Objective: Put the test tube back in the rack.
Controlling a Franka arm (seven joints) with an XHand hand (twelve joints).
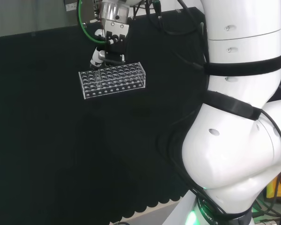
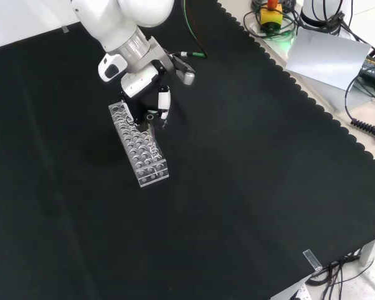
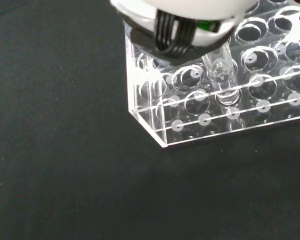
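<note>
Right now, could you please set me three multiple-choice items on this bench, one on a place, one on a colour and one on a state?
1. Where is the hand in the head view?
A. over the rack's far side
B. by the bench's near scalloped edge
C. right of the arm's links

2. What colour is the rack?
A. red
B. clear
C. blue

3. How does the test tube stand?
A. flat on the cloth
B. upright at a rack hole, under the hand
C. tipped over beside the rack

Answers: 1 A, the head view shows the hand above the rack's far rows; 2 B, the cloth shows through it; 3 B, the wrist view shows the tube upright among the holes.
</note>
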